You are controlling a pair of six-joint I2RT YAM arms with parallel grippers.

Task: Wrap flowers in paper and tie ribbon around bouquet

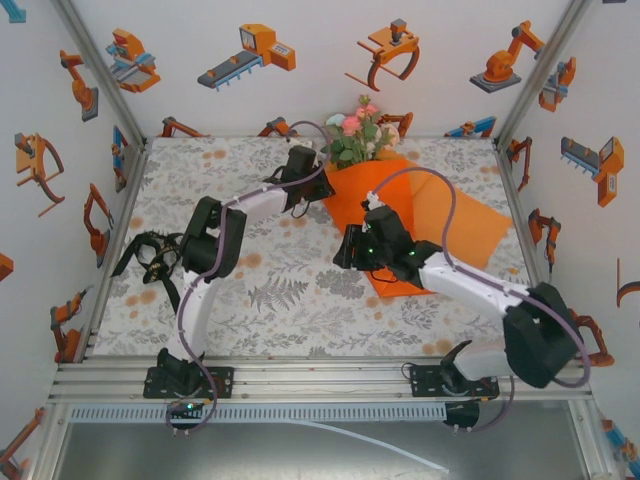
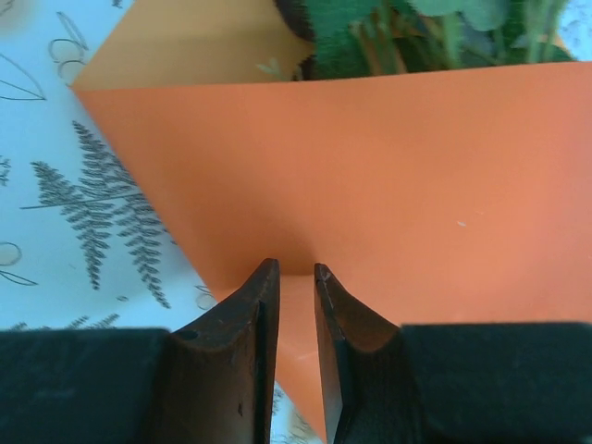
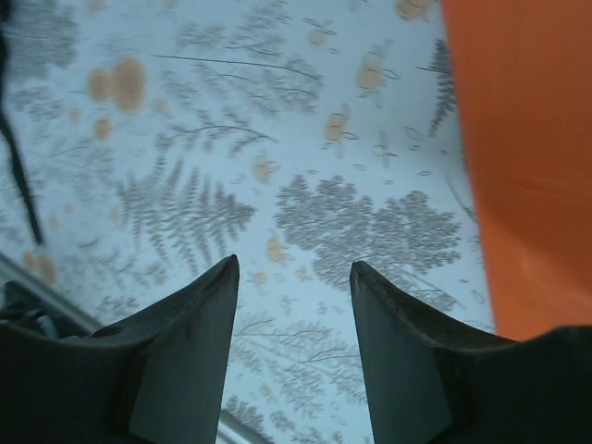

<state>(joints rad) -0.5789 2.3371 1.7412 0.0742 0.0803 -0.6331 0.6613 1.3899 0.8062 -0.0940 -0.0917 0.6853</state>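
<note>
While the right pincer [image 3: 294,263] gapes empty, the left pincer [image 2: 294,265] stands narrow, perhaps nipping the one paper [image 2: 388,185].

Left arm [image 1: 250,205] bent at elbow, forearm angled toward paper [image 1: 460,225], wrist at paper's left edge. Left gripper [image 2: 294,270] over paper, jaws only narrowly apart. Right arm [image 1: 470,285] stretched low across paper's near corner, with right gripper [image 3: 294,264] just left of paper, jaws wide apart, empty
</note>
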